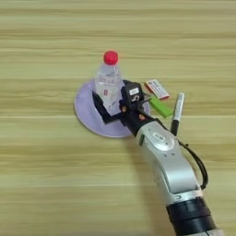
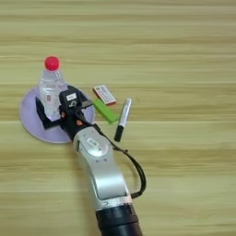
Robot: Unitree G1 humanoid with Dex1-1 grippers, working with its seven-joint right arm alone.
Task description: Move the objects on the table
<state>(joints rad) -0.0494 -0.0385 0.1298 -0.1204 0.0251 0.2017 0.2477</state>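
- Clear plastic bottle [image 1: 109, 83] stands upright on the round lavender plate [image 1: 85, 113], just left of frame centre in the left eye view. Red cap on top, label around the body; only its lower part is hidden behind the gripper.
- Right gripper [image 1: 112, 105] reaches in from the lower right. One black finger lies left of the bottle base, the other sits right of it, so the fingers are spread around the bottle. Contact not readable; judged to be either about to close or just let go.
- The upright pose on the flat plate looks stable. The thin, smooth, clear wall will likely flex under a tight squeeze.
- Small green block [image 1: 161, 107] lies flat on the table [image 1: 46, 184], just right of the plate rim, close beside the gripper wrist. Rectangular, matte, bright.
- Marker pen [image 1: 176, 114], silver barrel with black cap end pointing down the frame, lies right of the block, near it; whether they touch I cannot tell.
- Red-and-white card [image 1: 156, 88] lies flat above the block, tilted.
- Forearm [image 1: 168, 163]: smooth silver shell, black cable looped along its right side.
- Table: light wood, horizontal plank grain.
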